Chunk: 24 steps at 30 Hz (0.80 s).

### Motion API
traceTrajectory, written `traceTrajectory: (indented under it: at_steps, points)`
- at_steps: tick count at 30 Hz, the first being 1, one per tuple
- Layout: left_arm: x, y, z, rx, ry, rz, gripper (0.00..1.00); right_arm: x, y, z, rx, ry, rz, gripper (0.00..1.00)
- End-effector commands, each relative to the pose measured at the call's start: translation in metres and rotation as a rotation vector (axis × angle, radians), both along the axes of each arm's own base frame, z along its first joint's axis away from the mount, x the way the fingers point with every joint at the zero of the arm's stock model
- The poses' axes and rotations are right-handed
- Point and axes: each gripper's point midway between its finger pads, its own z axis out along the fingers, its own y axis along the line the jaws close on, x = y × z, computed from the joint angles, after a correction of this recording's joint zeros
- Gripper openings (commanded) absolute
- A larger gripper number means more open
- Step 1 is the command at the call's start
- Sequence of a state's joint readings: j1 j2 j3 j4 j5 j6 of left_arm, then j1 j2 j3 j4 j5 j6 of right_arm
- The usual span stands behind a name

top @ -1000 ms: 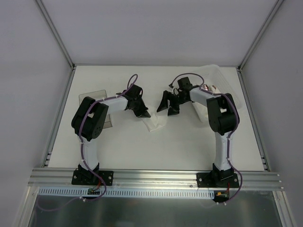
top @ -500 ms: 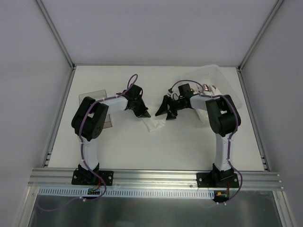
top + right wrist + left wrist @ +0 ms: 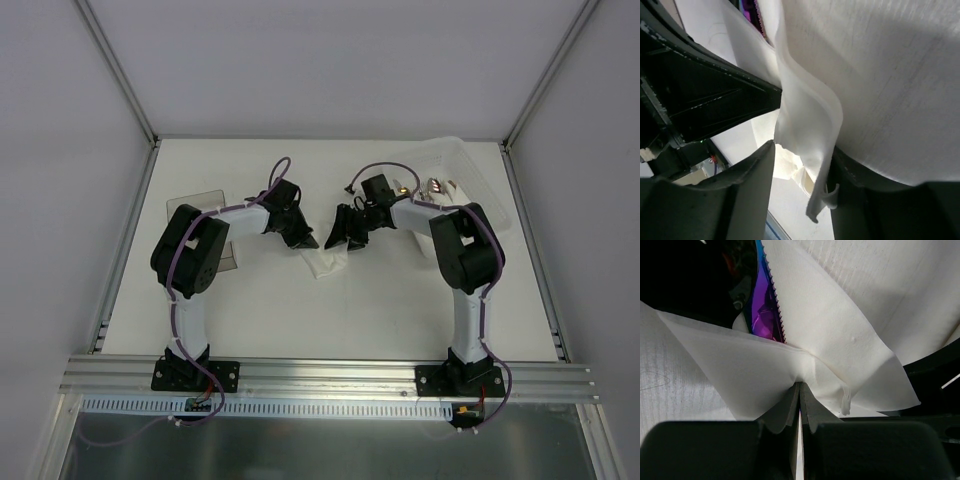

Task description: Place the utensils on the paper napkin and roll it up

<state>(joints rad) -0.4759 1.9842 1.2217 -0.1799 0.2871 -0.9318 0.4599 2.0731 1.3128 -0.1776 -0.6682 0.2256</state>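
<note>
The white paper napkin (image 3: 325, 263) lies mid-table, its far part lifted between both grippers. My left gripper (image 3: 301, 237) is shut on a pinched fold of the napkin (image 3: 805, 355), the fingertips (image 3: 794, 396) meeting at the paper. Under that lifted sheet shows the iridescent purple utensil (image 3: 765, 305), with a serrated edge; it also peeks out in the right wrist view as the purple utensil (image 3: 751, 12). My right gripper (image 3: 346, 231) is open, and a hanging napkin fold (image 3: 807, 135) sits between its fingers (image 3: 752, 185), against the right one. I cannot make out the black spoon.
A clear plastic box (image 3: 478, 175) stands at the back right and holds silver and gold-toned cutlery (image 3: 437, 185). A clear flat square (image 3: 195, 207) lies at the left behind the left arm. Metal frame posts border the table on both sides.
My right gripper has moved left toward the napkin and its jaws have narrowed around a fold. The left gripper has stayed shut on the napkin in the same place.
</note>
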Motion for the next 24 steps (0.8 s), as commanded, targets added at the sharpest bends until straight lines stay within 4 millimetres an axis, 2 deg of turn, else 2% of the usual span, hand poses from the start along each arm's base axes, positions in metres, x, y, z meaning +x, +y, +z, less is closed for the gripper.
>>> traceTrajectory:
  at_steps: [1,4,6,7,8,11,12,13,15,16,17,20,24]
  points:
    - [-0.026,0.02,-0.041,0.063,0.108,0.019,0.0,0.009,-0.026,-0.027,-0.199,-0.055,-0.055,0.46]
    - [-0.029,0.019,-0.042,0.014,0.1,0.011,0.0,0.013,-0.029,-0.028,-0.222,-0.064,-0.072,0.4]
    - [-0.024,0.015,-0.039,-0.024,0.059,0.01,0.0,0.014,-0.03,-0.028,-0.228,-0.067,-0.076,0.39]
    - [-0.029,0.016,-0.04,-0.044,0.063,0.004,0.0,0.014,-0.03,-0.028,-0.228,-0.068,-0.074,0.38]
    - [-0.022,0.012,-0.037,-0.077,0.019,0.008,0.0,0.015,-0.03,-0.028,-0.229,-0.071,-0.076,0.36]
    - [-0.027,0.014,-0.038,-0.125,0.007,0.018,0.0,0.016,-0.031,-0.027,-0.232,-0.076,-0.076,0.31]
    - [-0.022,0.011,-0.034,-0.155,-0.028,0.017,0.0,0.016,-0.03,-0.027,-0.233,-0.081,-0.072,0.29]
    - [-0.028,0.013,-0.039,-0.165,-0.021,0.021,0.0,0.017,-0.031,-0.027,-0.234,-0.081,-0.074,0.27]
    - [-0.024,0.011,-0.035,-0.212,-0.047,0.034,0.0,0.018,-0.032,-0.027,-0.238,-0.081,-0.08,0.2]
    - [-0.029,0.014,-0.038,-0.219,-0.04,0.037,0.0,0.019,-0.033,-0.028,-0.242,-0.082,-0.083,0.17]
    - [-0.029,0.014,-0.038,-0.226,-0.042,0.044,0.0,0.019,-0.033,-0.028,-0.243,-0.082,-0.085,0.1]
    - [-0.029,0.014,-0.033,-0.261,-0.078,0.054,0.0,0.02,-0.038,-0.03,-0.254,-0.081,-0.099,0.0]
    - [-0.027,0.017,-0.028,-0.284,-0.111,0.069,0.0,0.021,-0.041,-0.031,-0.256,-0.08,-0.107,0.0]
